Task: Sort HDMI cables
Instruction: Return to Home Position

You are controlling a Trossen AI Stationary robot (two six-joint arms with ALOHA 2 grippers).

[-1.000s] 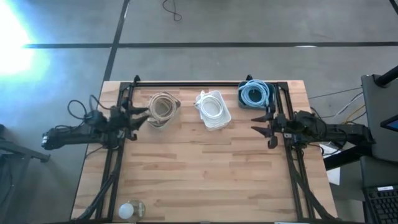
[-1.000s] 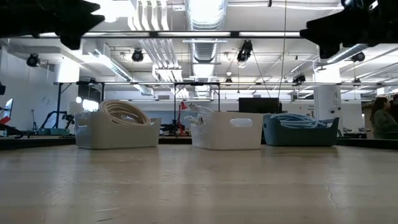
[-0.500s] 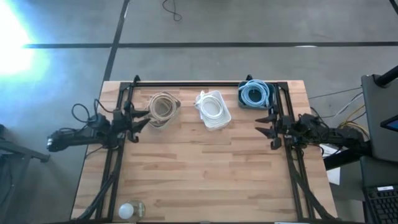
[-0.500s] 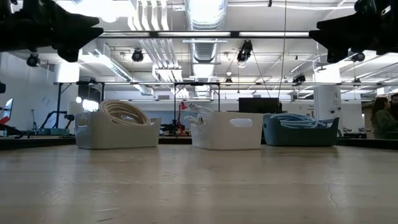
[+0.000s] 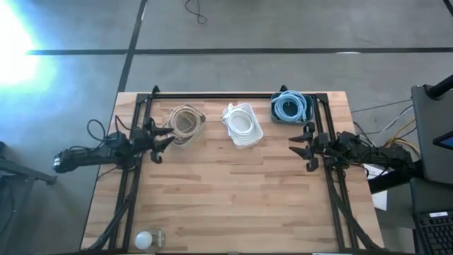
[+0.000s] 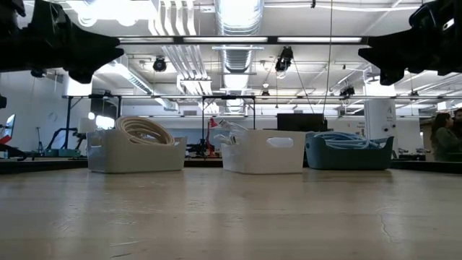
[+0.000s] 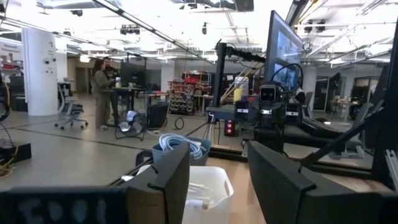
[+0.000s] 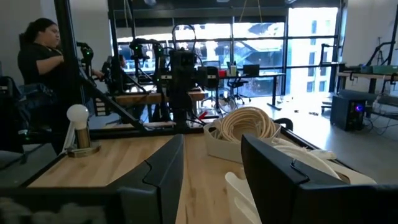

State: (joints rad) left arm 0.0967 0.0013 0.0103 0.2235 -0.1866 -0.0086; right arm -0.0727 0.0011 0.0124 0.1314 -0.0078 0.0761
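Note:
The HDMI cables lie as coils in three bins along the table's far side. Beige coils (image 5: 185, 122) fill the left bin (image 6: 133, 155), white coils (image 5: 241, 123) the white middle bin (image 6: 263, 150), light blue coils (image 5: 290, 107) the blue bin (image 6: 350, 152). My left gripper (image 5: 164, 137) hovers open just near-left of the beige bin, above the table. My right gripper (image 5: 300, 145) hovers open, nearer than the blue bin, by the right rail. Each wrist view shows parted fingers with nothing between them: left gripper (image 7: 214, 186), right gripper (image 8: 211, 180).
A small white ball-like object on a stand (image 5: 149, 239) sits at the table's near-left corner. Black rails (image 5: 333, 191) run along the left and right sides. The wooden tabletop (image 5: 233, 191) nearer than the bins is bare. People stand in the room beyond (image 8: 37, 53), (image 7: 102, 74).
In the low view both arms have sunk a little lower. The right gripper has drawn back slightly toward the table's right edge. Both stay open, and the coils and bins have not moved.

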